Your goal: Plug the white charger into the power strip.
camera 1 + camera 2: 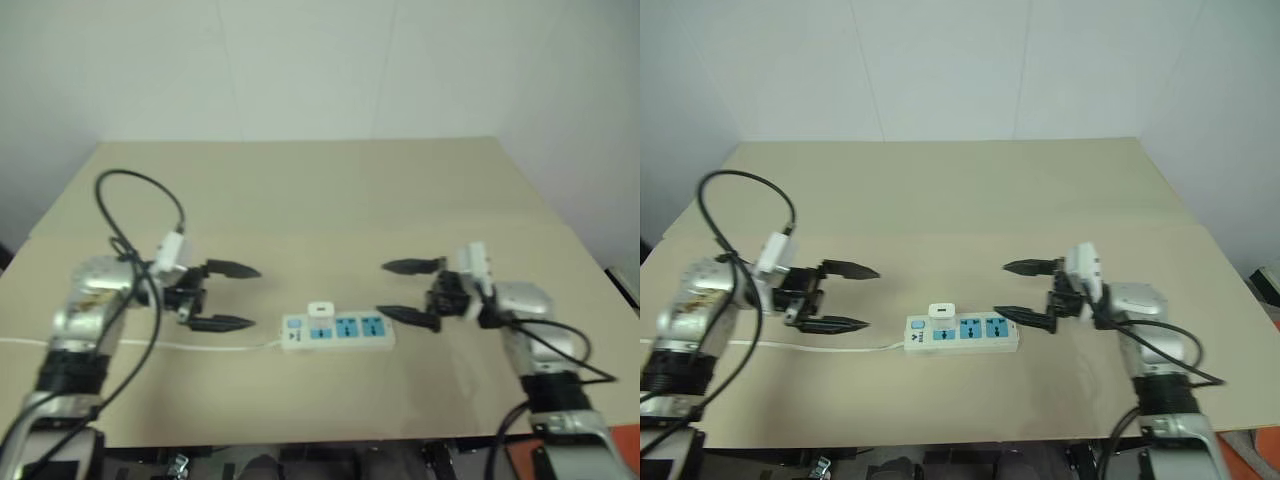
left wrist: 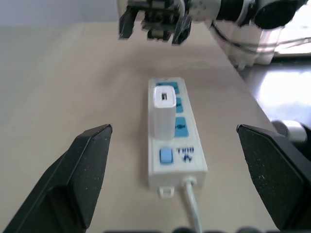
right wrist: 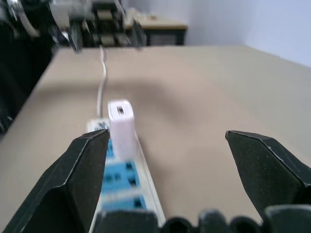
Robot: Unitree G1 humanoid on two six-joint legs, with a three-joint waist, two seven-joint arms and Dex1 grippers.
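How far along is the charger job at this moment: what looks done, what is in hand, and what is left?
Done, by the look of it: the white charger stands upright on the power strip, in the socket nearest its switch end. In hand: nothing; the left gripper and right gripper are both open, one off each end of the strip, touching neither. Left: little; how fully the charger is seated cannot be told.

Cannot tell how deep the white charger (image 2: 164,115) sits in the power strip (image 2: 178,160); prongs hidden beneath its body. Thin white cord (image 1: 150,346) partly covered by the left arm, then cut off at the left edge.
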